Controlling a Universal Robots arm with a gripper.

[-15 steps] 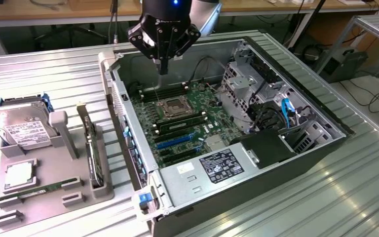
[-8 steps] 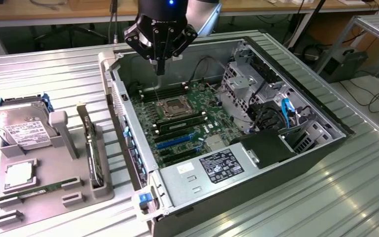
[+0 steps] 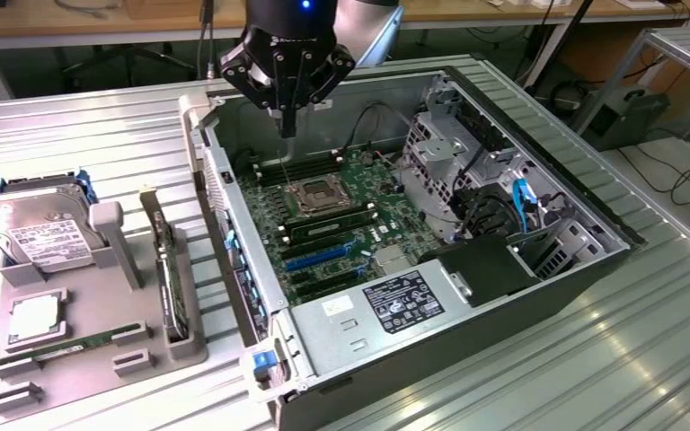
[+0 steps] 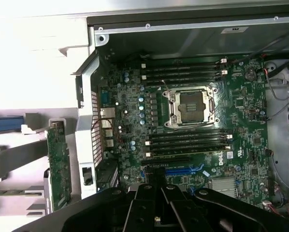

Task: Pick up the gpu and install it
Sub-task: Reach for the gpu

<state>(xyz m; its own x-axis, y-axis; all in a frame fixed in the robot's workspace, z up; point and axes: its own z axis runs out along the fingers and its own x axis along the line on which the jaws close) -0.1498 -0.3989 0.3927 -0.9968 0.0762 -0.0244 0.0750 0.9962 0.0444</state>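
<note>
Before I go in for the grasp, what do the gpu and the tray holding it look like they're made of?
The gpu: green circuit board, likely fibreglass laminate, dotted with soldered parts; the pale bracket at its end looks like bare metal. The tray: matte, even grey with blocky moulded slots, probably plastic, though painted metal can't be ruled out.

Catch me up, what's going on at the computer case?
The robot arm's black gripper hangs shut and empty above the green motherboard inside the open grey metal computer case. The gpu, a flat dark expansion card, stands on edge in the grey holder tray on the exterior view's left, not yet picked up.
</note>
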